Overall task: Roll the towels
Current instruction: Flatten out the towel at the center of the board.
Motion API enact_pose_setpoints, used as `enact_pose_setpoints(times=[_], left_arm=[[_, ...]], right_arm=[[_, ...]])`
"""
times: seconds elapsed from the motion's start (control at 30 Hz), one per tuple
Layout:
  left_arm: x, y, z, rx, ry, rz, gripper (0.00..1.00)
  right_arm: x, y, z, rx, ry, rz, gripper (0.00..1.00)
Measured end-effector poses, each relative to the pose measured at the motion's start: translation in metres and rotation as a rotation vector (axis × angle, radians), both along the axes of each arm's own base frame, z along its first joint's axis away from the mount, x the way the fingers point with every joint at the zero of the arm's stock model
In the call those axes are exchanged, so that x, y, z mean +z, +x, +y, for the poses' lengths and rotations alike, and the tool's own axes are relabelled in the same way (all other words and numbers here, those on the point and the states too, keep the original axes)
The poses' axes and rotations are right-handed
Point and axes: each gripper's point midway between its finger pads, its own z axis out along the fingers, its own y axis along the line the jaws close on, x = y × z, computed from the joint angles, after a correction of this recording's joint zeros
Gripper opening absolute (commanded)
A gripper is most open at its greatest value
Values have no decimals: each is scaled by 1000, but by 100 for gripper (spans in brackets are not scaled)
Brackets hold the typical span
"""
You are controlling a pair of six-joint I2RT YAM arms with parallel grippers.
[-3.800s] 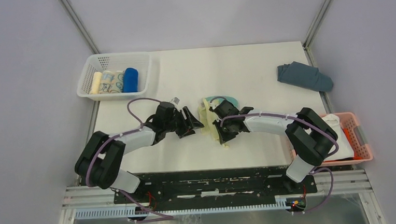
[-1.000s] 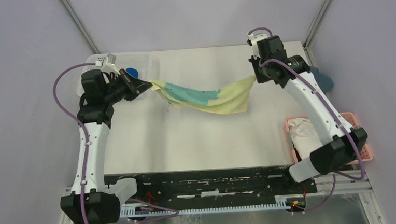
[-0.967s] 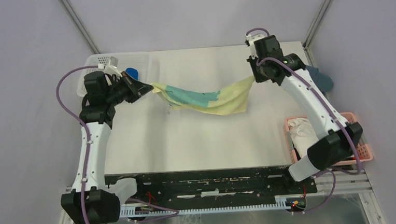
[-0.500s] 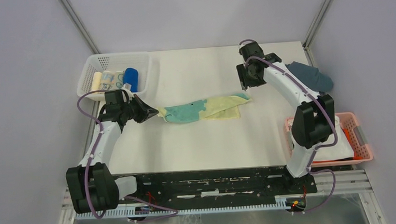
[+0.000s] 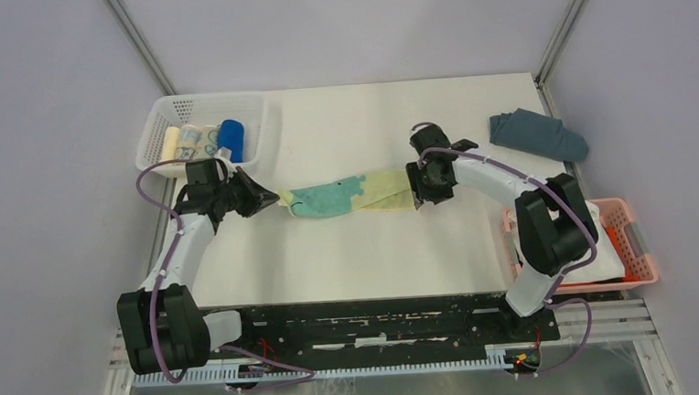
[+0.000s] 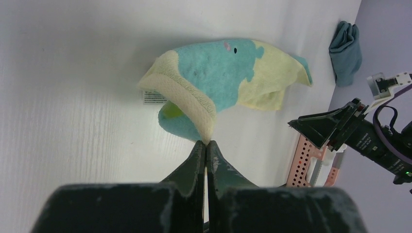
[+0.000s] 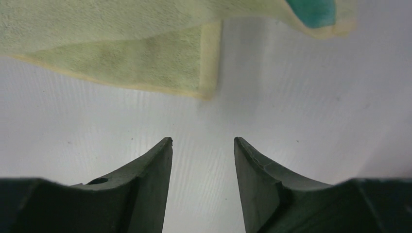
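The pale yellow towel with teal patches [image 5: 350, 195] lies stretched in a long strip across the middle of the table. My left gripper [image 5: 275, 200] is shut on its left corner; in the left wrist view the fingertips [image 6: 206, 142] pinch the cream hem of the towel [image 6: 218, 73]. My right gripper [image 5: 416, 187] is low at the strip's right end and open. Seen from the right wrist, only bare table shows in the gap of that gripper [image 7: 203, 141], and the towel's yellow edge [image 7: 121, 53] lies just ahead. The royal blue towel [image 5: 230, 141] sits rolled in the white basket.
The white basket [image 5: 259, 121] at the back left also holds other rolled cloths. A slate grey-blue cloth [image 5: 536, 134] lies at the back right. A pink basket [image 5: 640, 239] with a white cloth stands at the right edge.
The towel hung stretched in the air between both grippers; it now lies on the table. My right gripper has let its corner go and moved down to the towel's right end.
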Motion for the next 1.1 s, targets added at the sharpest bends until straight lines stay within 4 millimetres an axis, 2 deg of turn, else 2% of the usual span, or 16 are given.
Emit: enact_pose_setpoints(times=[0.17,0.3,0.67,0.7,0.8,0.93,1.1], left_arm=[[-2,0,0,0,0,7,5],[-2,0,0,-5,6,3,5],[-3,1,2,-4,19,-1,5],[-3,1,2,-4,19,-1,4],[-4,1,3,0,23,0,4],[-5,2,5,7,32,1,3],[-2,6,10,30,54,-6,3]], right_arm=[[-17,6,19,-1,-6,-14,45],[-27,14,15,-39,-37,-26,39],[-46,26,11,-101,-84,-36,35],[-46,27,11,-103,-83,-40,33],[-47,29,14,-108,-73,-40,16],[-46,30,17,-110,-63,-47,2],[-37,21,5,-96,-107,-33,0]])
